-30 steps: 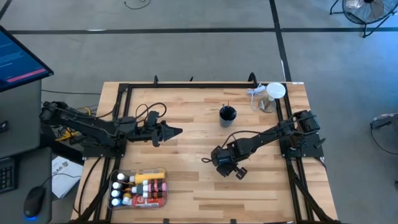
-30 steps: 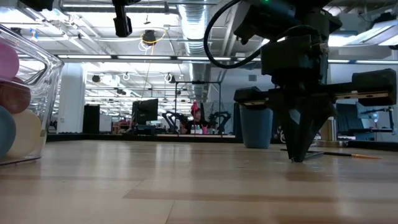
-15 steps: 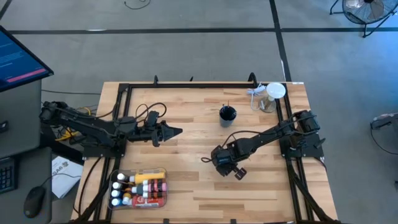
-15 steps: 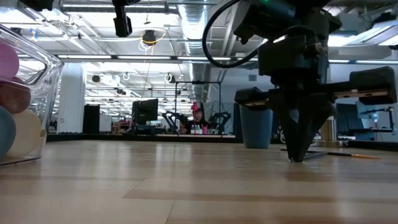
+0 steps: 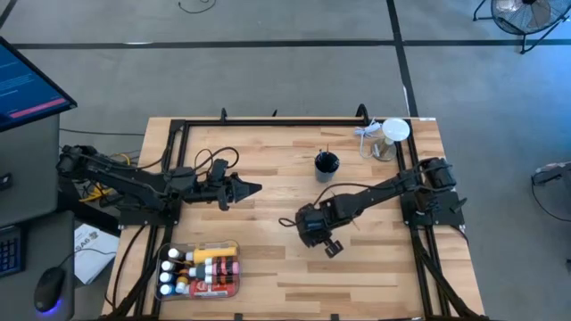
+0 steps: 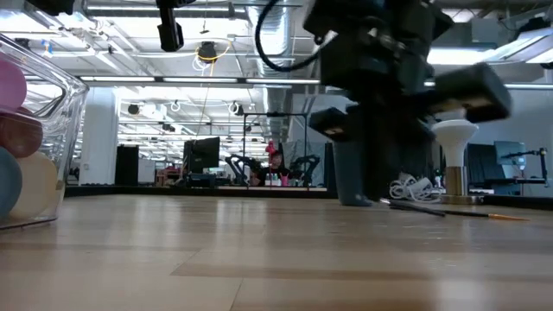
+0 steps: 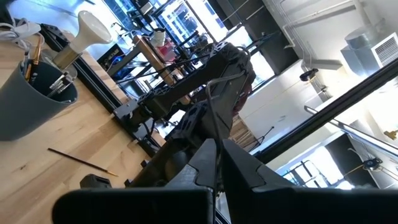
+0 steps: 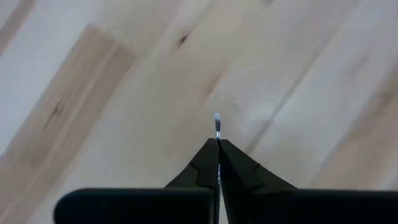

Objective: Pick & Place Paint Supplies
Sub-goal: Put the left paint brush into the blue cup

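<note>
Clearly the right gripper (image 8: 217, 163) pinches a thin brush (image 8: 217, 127) by a sliver; tilting could drop it, while the left gripper (image 5: 252, 188) waits shut

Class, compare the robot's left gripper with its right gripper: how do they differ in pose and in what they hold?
The left gripper lies level over the left half of the table, pointing across it; the right gripper points down at the wood near the middle. The right gripper pinches a thin brush; the left gripper holds nothing visible. Both are shut.
</note>
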Motion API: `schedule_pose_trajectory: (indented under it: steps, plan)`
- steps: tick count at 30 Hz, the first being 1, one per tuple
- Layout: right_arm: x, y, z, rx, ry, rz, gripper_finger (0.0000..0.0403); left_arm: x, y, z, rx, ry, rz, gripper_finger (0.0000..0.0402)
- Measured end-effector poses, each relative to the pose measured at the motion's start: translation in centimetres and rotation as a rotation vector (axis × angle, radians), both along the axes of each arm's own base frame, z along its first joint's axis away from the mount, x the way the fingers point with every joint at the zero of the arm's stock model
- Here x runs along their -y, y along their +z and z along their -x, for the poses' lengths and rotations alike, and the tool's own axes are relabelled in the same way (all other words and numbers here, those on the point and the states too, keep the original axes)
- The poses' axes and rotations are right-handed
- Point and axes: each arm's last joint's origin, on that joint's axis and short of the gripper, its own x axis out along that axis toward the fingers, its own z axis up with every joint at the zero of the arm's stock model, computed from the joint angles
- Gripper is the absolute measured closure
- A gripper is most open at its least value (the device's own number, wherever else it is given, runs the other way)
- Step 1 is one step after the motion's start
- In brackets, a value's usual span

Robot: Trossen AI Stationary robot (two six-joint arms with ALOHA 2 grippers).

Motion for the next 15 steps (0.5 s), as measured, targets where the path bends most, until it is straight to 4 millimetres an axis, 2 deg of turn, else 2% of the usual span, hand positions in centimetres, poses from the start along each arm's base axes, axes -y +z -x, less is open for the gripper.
schedule_pose_trajectory:
  steps: [8,15]
  plan:
    - [1.4,2.6,-2.1,0.071,-0.107,-0.038,0.0402,0.0,0.0,0.0,0.000,0.000,-0.001,0.0401]
    - [3.0,6.0,-3.9,0.139,-0.169,-0.059,0.0402,0.0,0.0,0.0,0.000,0.000,-0.004,0.0401]
